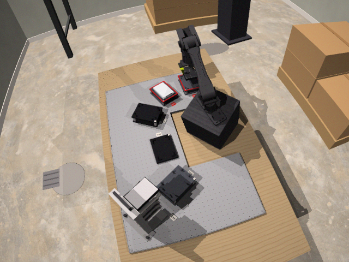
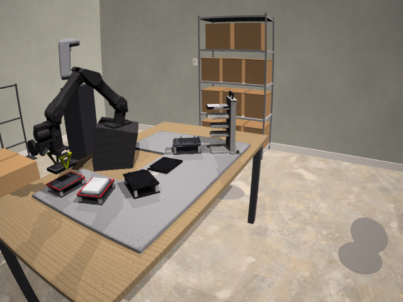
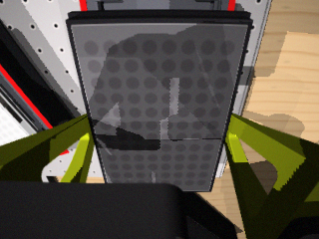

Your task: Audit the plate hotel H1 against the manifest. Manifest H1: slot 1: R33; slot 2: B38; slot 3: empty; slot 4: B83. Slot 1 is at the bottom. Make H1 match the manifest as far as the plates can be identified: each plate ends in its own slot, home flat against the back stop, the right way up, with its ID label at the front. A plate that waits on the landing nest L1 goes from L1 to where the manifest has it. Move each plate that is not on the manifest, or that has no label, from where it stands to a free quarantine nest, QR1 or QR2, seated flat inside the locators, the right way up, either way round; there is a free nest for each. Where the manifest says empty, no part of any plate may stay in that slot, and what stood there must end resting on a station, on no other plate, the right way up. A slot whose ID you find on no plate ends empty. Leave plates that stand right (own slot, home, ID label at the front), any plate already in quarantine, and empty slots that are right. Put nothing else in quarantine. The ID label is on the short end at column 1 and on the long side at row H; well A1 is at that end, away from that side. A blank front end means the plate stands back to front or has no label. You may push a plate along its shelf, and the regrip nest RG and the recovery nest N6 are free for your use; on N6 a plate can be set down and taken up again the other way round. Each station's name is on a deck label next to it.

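My gripper [image 1: 186, 71] [image 2: 61, 163] [image 3: 159, 119] is shut on a dark grey well plate [image 1: 188, 75] [image 2: 56, 168] [image 3: 159, 90], gripped across its long sides by the yellow-green fingers. It hangs level, just above the far red-rimmed quarantine nest [image 1: 183, 85] [image 2: 65, 182], which looks bare. The other red-rimmed nest [image 1: 152, 90] [image 2: 104, 190] holds a white plate [image 1: 163, 89] [image 2: 95, 185] [image 3: 7, 124]. The plate hotel H1 [image 1: 132, 209] [image 2: 232, 124] stands at the deck's other end with a white plate [image 1: 140, 192] [image 2: 217, 106] on top and darker plates below. I see no label on the held plate.
A raised black nest [image 1: 148, 114] [image 2: 141, 182], a flat black pad [image 1: 163, 148] [image 2: 165, 164] and a bare black nest [image 1: 177, 186] [image 2: 186, 144] beside the hotel stand on the grey deck [image 1: 225, 191]. The arm's black pedestal [image 1: 210, 121] [image 2: 113, 144] stands close to the quarantine nests.
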Robot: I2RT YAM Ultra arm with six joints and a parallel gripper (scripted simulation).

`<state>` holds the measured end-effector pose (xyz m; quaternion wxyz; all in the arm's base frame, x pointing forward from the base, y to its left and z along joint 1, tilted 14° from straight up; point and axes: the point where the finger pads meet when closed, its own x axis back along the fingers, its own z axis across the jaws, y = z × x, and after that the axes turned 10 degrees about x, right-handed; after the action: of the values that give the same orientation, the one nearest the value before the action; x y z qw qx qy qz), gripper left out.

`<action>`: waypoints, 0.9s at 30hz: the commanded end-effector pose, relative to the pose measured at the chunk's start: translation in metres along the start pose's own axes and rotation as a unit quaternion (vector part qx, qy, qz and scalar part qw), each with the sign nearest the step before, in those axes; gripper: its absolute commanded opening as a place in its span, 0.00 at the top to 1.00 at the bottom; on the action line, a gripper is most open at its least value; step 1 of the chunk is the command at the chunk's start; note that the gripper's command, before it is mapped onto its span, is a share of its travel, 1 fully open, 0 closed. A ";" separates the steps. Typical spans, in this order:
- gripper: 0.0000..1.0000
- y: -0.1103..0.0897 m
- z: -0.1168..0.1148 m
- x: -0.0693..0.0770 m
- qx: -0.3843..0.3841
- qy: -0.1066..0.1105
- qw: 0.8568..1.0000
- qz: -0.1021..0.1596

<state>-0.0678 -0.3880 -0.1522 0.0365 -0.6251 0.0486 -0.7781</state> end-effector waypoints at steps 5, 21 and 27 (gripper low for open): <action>0.14 0.008 0.003 0.010 0.003 -0.002 1.000 -0.018; 0.14 0.006 0.005 0.010 0.005 -0.002 1.000 -0.016; 0.14 0.000 0.006 0.000 0.003 0.000 1.000 -0.008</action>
<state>-0.0670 -0.3878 -0.1527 0.0346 -0.6259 0.0469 -0.7777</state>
